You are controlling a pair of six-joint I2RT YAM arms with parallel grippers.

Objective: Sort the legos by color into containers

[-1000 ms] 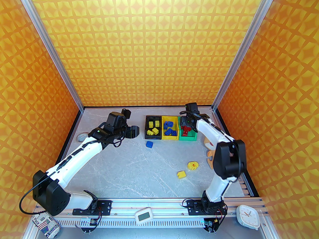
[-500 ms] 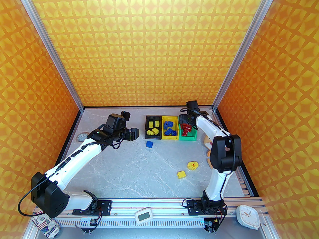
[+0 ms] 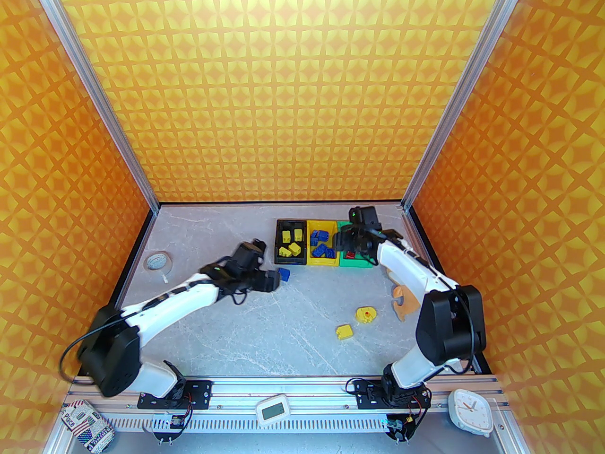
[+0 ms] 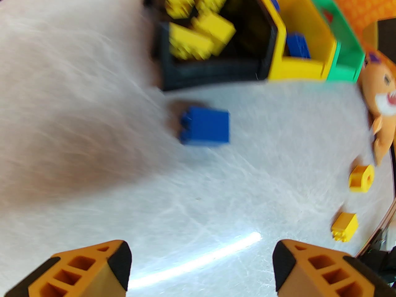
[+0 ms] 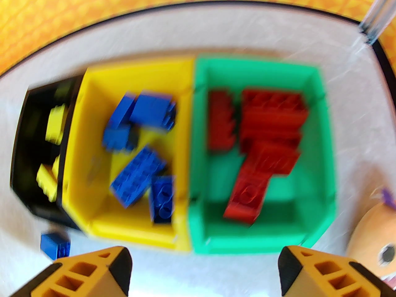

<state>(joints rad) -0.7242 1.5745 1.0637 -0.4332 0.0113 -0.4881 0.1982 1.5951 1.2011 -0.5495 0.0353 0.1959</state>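
A loose blue lego (image 3: pixel 284 275) lies on the table just in front of the black container (image 3: pixel 277 241). My left gripper (image 3: pixel 273 279) sits close to its left, open and empty; in the left wrist view the blue lego (image 4: pixel 205 125) lies ahead of my gripper (image 4: pixel 201 264). The black container holds yellow legos, the yellow container (image 3: pixel 323 262) holds blue ones (image 5: pixel 139 165), and the green container (image 3: pixel 357 264) holds red ones (image 5: pixel 266 135). My right gripper (image 3: pixel 345 244) hovers open over the green container (image 5: pixel 324 165). Two yellow legos (image 3: pixel 344 332) (image 3: pixel 366 314) lie at the front right.
An orange plush monster (image 3: pixel 406 301) lies right of the containers, under my right arm. A white tape roll (image 3: pixel 157 261) sits at the left edge. A timer (image 3: pixel 272 410), a clock (image 3: pixel 470 412) and a can (image 3: pixel 87 426) rest on the near rail.
My left arm has swung right and forward, down to the loose blue lego. Both grippers have opened wider. My right gripper has shifted a little left over the green container.
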